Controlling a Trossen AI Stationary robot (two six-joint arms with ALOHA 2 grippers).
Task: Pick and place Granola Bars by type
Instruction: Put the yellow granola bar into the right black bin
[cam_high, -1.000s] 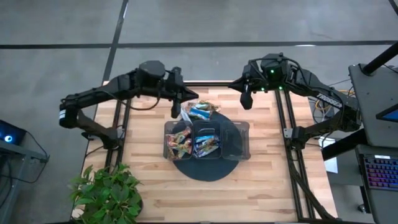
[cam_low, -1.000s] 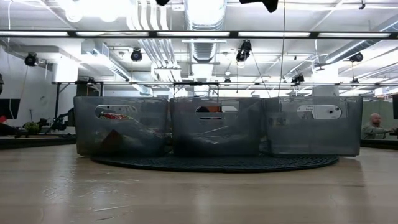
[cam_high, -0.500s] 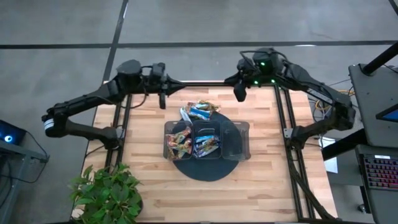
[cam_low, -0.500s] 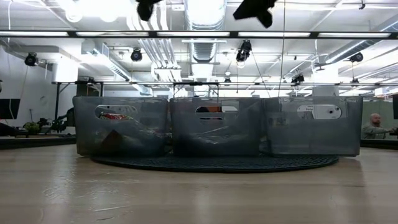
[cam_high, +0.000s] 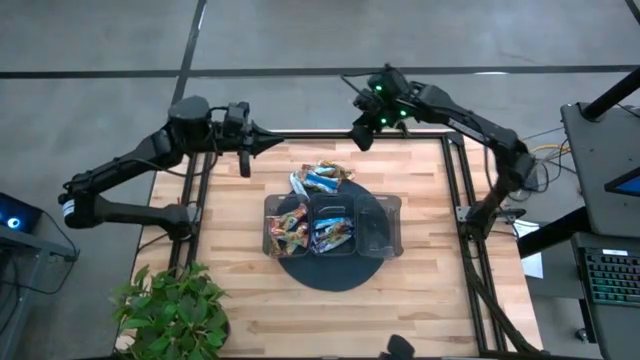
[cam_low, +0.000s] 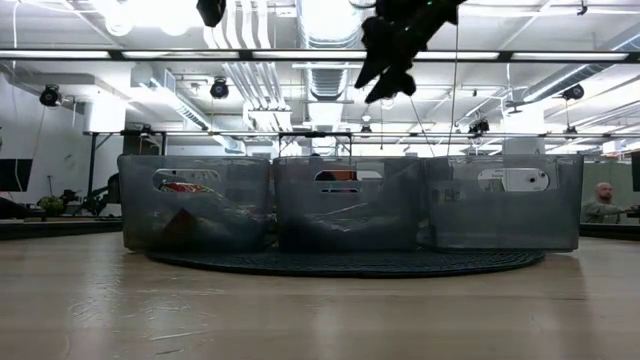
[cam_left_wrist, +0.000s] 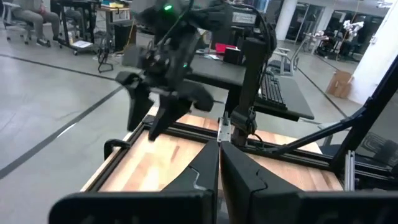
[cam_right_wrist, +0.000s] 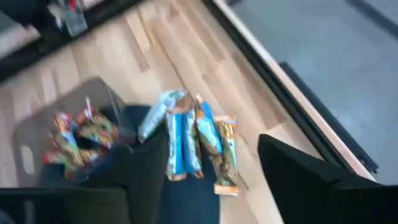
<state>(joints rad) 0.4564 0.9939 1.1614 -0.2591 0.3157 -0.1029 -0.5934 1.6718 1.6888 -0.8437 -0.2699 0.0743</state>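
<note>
Both arms have moved since a moment ago: the right gripper (cam_high: 362, 137) has swung in over the far table edge and spread its fingers wide, holding nothing, while the left gripper (cam_high: 243, 160) has drawn back to the left, fingers pressed together and empty. Several granola bars (cam_high: 320, 179) lie loose on the wooden table (cam_high: 420, 290) just behind the dark tray (cam_high: 392, 212), where others already sit, so probably the right arm prepares the next pick. Behind is a workshop with ceiling lights.
</note>
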